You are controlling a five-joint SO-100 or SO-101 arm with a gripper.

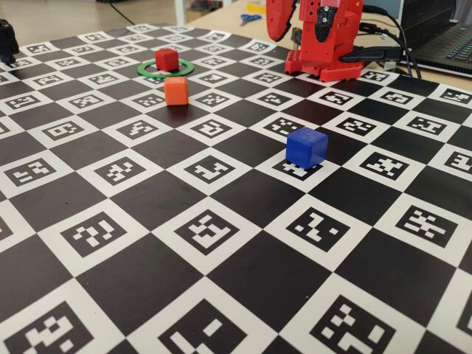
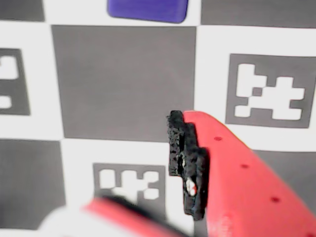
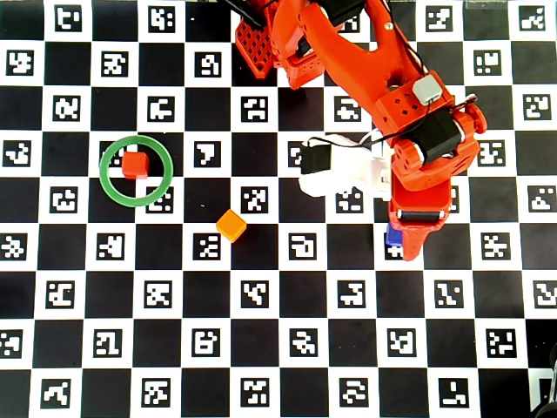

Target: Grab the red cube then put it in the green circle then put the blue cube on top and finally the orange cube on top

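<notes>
The red cube (image 1: 167, 59) (image 3: 133, 163) sits inside the green circle (image 1: 164, 77) (image 3: 104, 171), off-centre toward the ring's upper side in the overhead view. The orange cube (image 1: 176, 91) (image 3: 231, 225) rests on the board just outside the ring. The blue cube (image 1: 306, 147) stands alone on a white square. In the overhead view my red gripper (image 3: 402, 248) hangs over it, covering most of the blue cube (image 3: 392, 239). In the wrist view the gripper (image 2: 138, 163) is open and empty, with the blue cube (image 2: 148, 10) at the top edge ahead of the black-padded finger (image 2: 187, 163).
The checkerboard marker mat (image 1: 243, 280) covers the table. The arm's red base (image 1: 324, 44) stands at the back, with a laptop (image 1: 450, 37) and cables to its right and blue scissors (image 1: 251, 18) behind. A black object (image 1: 7, 40) sits at the far left.
</notes>
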